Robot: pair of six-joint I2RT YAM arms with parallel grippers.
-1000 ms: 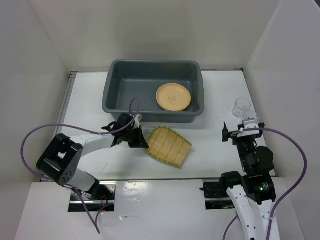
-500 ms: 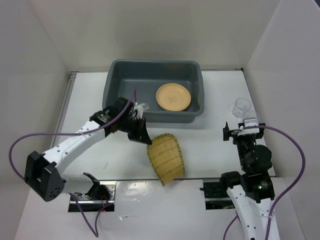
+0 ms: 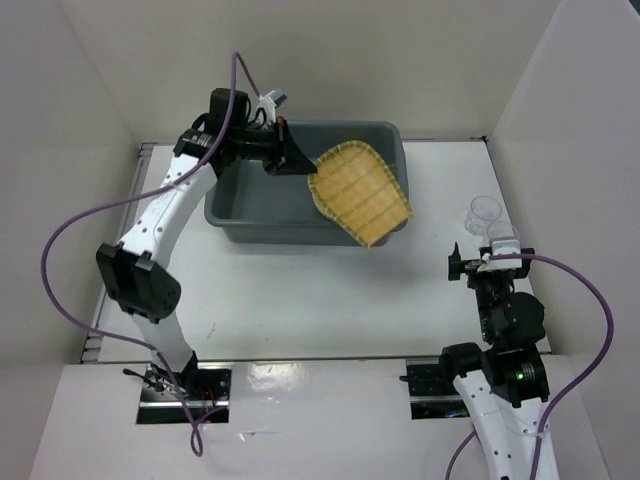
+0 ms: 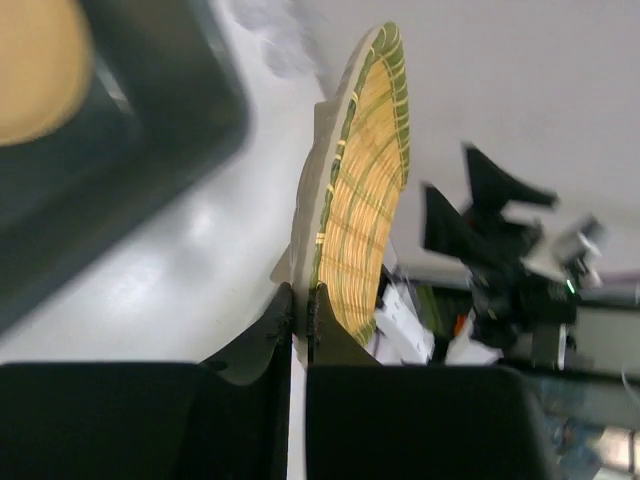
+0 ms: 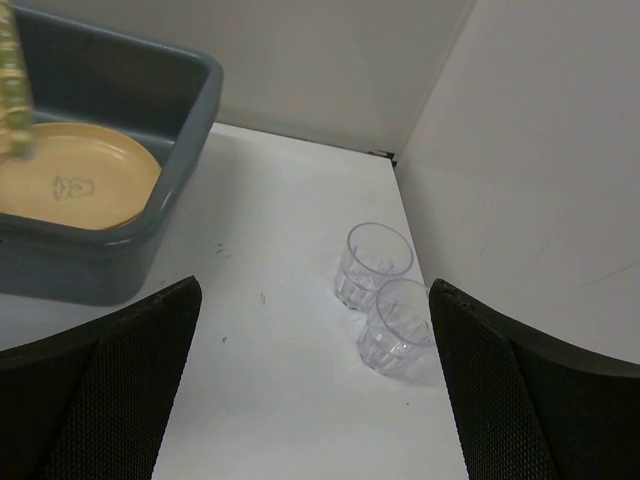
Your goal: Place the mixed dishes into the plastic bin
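My left gripper (image 3: pixel 292 160) is shut on the left edge of the yellow ribbed tray (image 3: pixel 362 195) and holds it tilted in the air over the right half of the dark grey plastic bin (image 3: pixel 240 215). In the left wrist view the jaws (image 4: pixel 300 296) pinch the tray's rim (image 4: pixel 365 200), with the bin (image 4: pixel 150 130) below on the left. One tan-orange plate (image 5: pixel 75 190) lies in the bin (image 5: pixel 170 110); in the top view the tray hides it. No other plate shows. My right gripper (image 3: pixel 487 262) is open and empty (image 5: pixel 312 288) over the table at the right.
Two clear glasses (image 5: pixel 375 262) (image 5: pixel 400 325) stand side by side on the white table near the right wall, ahead of my right gripper; both also show in the top view (image 3: pixel 485 212). White walls enclose the table on three sides.
My left arm has lifted the yellow tray off the table in front of the bin and carried it up and back over the bin. The right arm has not moved.
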